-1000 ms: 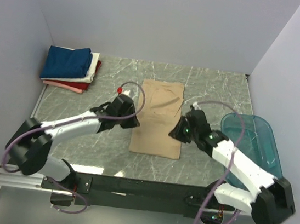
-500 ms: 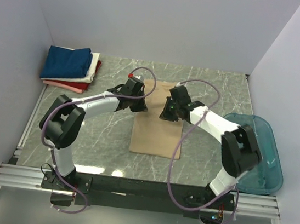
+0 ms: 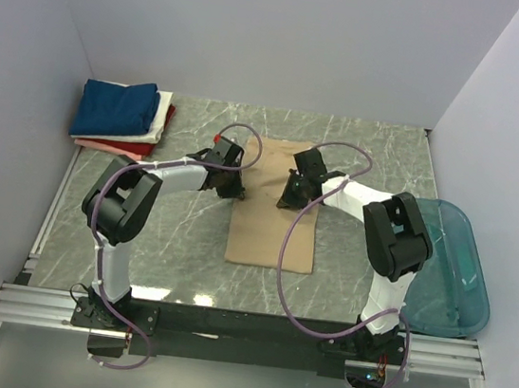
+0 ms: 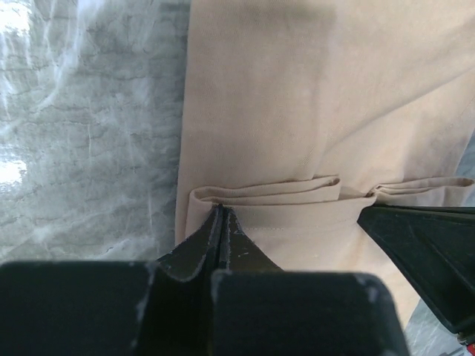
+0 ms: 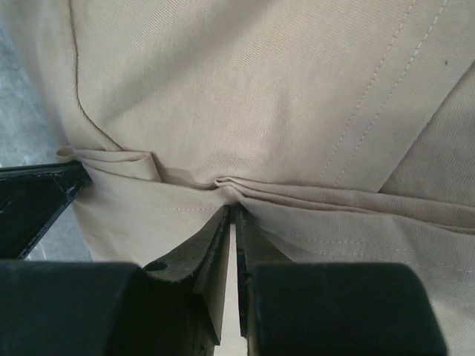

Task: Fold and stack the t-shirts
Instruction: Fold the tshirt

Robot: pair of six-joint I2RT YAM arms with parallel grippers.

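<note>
Your left fingers [image 4: 194, 251] are pressed fully together, nipping the raised fold at the left edge of the tan shirt [image 3: 268, 238]. Your right fingers [image 5: 185, 259] are almost together, with a thin pleat of that same fold caught between them. The shirt lies mid-counter [image 3: 177, 241], and the right arm's cable [image 3: 289, 246] crosses it. A stack of folded shirts [image 3: 121, 117] sits far left, and a teal tub [image 3: 454, 277] stands at the right edge
</note>
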